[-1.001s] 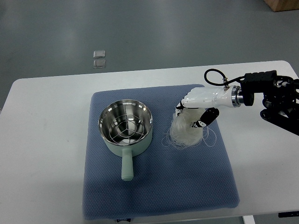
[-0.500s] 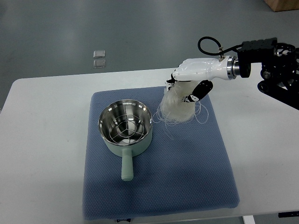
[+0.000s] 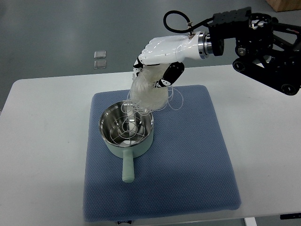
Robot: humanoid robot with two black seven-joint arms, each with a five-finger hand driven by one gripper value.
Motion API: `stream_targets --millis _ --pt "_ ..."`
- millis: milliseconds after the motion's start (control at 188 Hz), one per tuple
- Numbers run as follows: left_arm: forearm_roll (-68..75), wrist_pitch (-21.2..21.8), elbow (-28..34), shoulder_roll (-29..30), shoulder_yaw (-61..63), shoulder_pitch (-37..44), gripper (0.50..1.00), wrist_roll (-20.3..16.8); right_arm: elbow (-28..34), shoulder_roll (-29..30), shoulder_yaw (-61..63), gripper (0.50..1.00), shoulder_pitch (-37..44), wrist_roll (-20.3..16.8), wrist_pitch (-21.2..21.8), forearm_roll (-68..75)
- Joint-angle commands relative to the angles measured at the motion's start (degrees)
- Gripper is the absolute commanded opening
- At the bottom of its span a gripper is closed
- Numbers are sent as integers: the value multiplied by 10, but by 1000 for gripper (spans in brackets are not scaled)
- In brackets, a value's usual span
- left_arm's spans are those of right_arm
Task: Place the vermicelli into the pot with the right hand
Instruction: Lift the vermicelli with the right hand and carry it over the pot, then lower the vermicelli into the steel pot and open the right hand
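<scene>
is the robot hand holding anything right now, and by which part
Yes. The right robot hand grips the vermicelli bundle by its upper end; the loose lower strands hang down over the pot.

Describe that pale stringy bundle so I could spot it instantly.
On the white table lies a blue mat with a mint-green pot. Above its rim hangs the vermicelli, held by the right hand. It alone is translucent white, with loose threads trailing.
</scene>
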Motion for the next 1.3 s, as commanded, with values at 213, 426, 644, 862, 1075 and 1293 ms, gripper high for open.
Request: stream_targets --millis 213,426,644,862,1075,1293 --pt "0 0 0 0 0 0 1000 0 -41 82 0 500 -19 -3 -12 -1" --pt "0 0 0 0 0 0 1000 0 -60 115 1 500 -44 -16 -12 -1" --pt "0 0 0 0 0 0 1000 0 -77 128 1 500 -73 -17 -24 -2" --pt "0 0 0 0 0 0 1000 0 -78 131 0 500 -91 -17 -41 -2" --pt "0 0 0 0 0 0 1000 0 -78 131 1 688 -102 -16 -50 0" --pt "0 0 0 0 0 0 1000 0 -78 131 1 836 -107 -16 -59 0"
